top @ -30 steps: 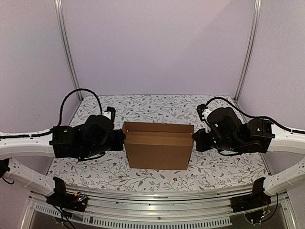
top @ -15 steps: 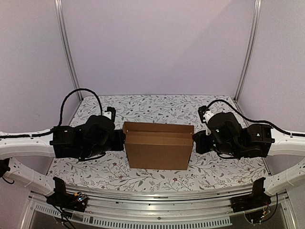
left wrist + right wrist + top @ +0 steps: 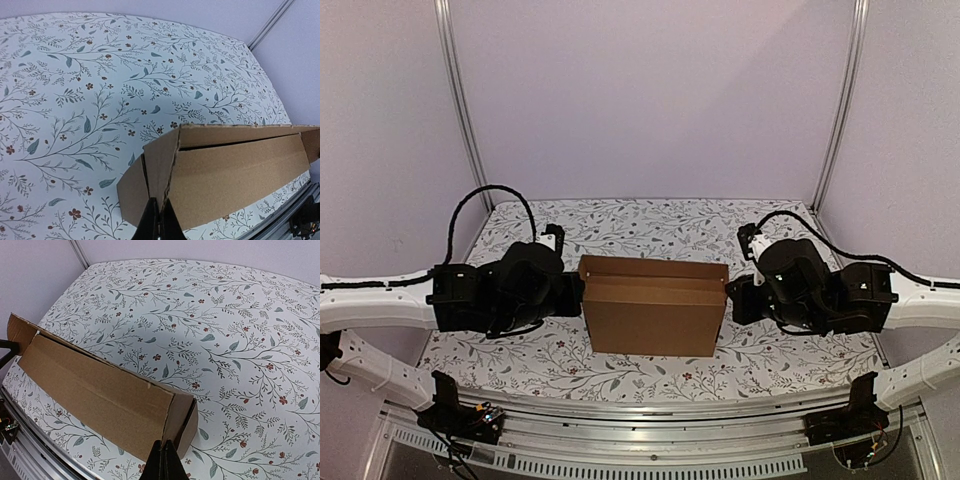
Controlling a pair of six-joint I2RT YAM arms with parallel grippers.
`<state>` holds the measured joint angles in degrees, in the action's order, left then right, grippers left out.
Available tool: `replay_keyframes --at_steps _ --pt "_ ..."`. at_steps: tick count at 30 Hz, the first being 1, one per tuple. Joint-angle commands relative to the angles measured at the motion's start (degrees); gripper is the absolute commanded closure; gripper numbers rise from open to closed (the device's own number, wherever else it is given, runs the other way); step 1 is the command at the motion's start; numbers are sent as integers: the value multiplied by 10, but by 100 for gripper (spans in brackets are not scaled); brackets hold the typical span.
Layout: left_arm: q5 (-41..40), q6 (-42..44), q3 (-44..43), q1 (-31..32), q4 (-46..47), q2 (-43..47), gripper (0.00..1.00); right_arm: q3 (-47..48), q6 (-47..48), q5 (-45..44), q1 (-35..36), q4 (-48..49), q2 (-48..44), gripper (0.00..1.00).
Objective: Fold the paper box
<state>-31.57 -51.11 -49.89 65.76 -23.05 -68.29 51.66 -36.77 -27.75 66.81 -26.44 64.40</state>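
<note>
Plain brown cardboard box [image 3: 655, 318] sits between the two grippers on floral-print tabletop [image 3: 650, 222].
Left gripper [image 3: 159, 224] jaws closed together, tips at box's left end; right gripper [image 3: 164, 461] likewise, at right end.

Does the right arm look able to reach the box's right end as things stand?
Probably yes. The right claw, shut, sits right at the end wall of the box, and nothing stands between them.
</note>
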Motion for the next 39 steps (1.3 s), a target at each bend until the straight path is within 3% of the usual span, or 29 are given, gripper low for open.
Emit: replay_keyframes --at_steps 1,29,36,39 --pt "63 -13 28 20 -88 -36 100 -30 -1 14 10 -21 12 100" --pt "58 -87 80 85 -133 -51 100 -80 -53 -34 61 -21 31 100" --pt "50 -97 94 86 -144 -53 100 -62 -40 -39 60 -12 16 95" --pt "48 -99 95 86 -151 -53 100 -51 -33 -39 60 -12 16 86"
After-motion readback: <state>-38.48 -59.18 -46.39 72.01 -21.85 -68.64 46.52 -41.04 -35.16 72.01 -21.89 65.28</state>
